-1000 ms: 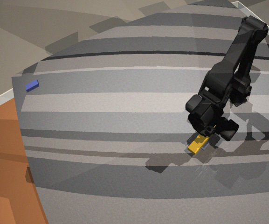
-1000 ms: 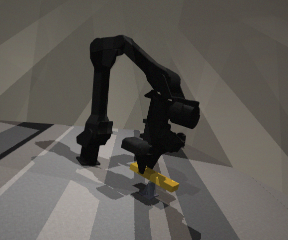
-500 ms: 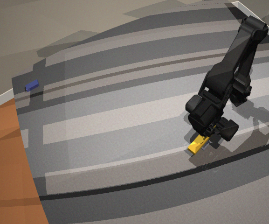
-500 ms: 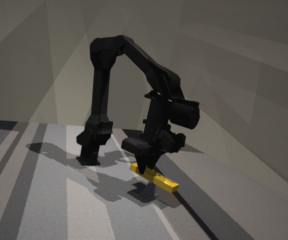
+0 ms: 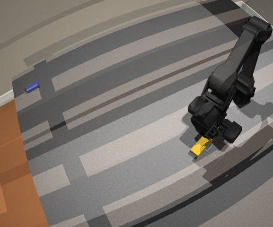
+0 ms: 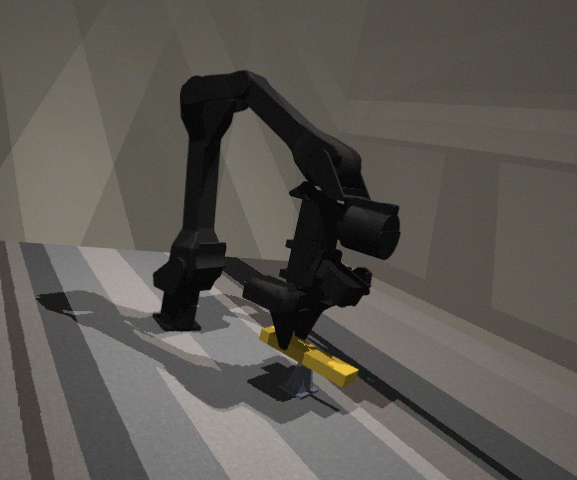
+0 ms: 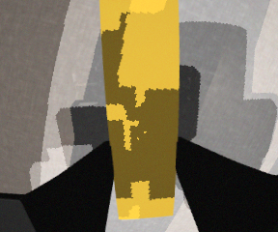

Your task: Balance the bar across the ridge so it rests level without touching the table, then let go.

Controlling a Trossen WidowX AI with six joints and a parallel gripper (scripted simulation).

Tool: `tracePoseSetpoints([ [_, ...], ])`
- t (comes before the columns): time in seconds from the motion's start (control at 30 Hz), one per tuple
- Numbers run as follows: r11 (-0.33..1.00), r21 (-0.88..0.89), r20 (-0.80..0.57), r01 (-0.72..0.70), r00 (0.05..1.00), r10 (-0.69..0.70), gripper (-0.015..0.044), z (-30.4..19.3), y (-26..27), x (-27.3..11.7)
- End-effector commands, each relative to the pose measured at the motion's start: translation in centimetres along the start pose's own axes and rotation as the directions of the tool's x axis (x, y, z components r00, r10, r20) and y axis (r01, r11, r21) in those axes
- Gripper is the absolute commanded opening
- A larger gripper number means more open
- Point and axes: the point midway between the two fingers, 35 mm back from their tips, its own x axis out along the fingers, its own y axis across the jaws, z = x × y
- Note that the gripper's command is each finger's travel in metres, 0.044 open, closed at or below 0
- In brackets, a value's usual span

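Note:
The yellow bar point(image 5: 198, 147) point(image 6: 332, 365) point(image 7: 149, 63) is held above the table, its long free part reaching away from the fingers. My gripper point(image 6: 293, 343) point(image 7: 143, 146) is shut on the bar nearer one end, one finger on each side. The small grey-blue ridge point(image 5: 208, 148) point(image 6: 299, 383) stands on the table under the bar. In the exterior view the bar's underside meets the ridge's top in the picture; whether they touch I cannot tell. The bar looks roughly level, but a small tilt is hard to judge. The wrist view does not show the ridge clearly.
A blue block point(image 5: 32, 86) lies far from the arm, near the table's far left edge in the top view. The arm's base point(image 6: 177, 322) stands behind the ridge in the exterior view. Striped shadows cross the table point(image 5: 131, 136) point(image 6: 216, 434).

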Motion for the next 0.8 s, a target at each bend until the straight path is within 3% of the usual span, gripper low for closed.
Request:
tracePoseSetpoints([
  [0.0, 1.000, 0.003, 0.002, 0.000, 1.000, 0.000, 0.0000, 0.04, 0.00, 0.05],
  [0.77, 1.000, 0.003, 0.002, 0.000, 1.000, 0.000, 0.0000, 0.04, 0.00, 0.24],
])
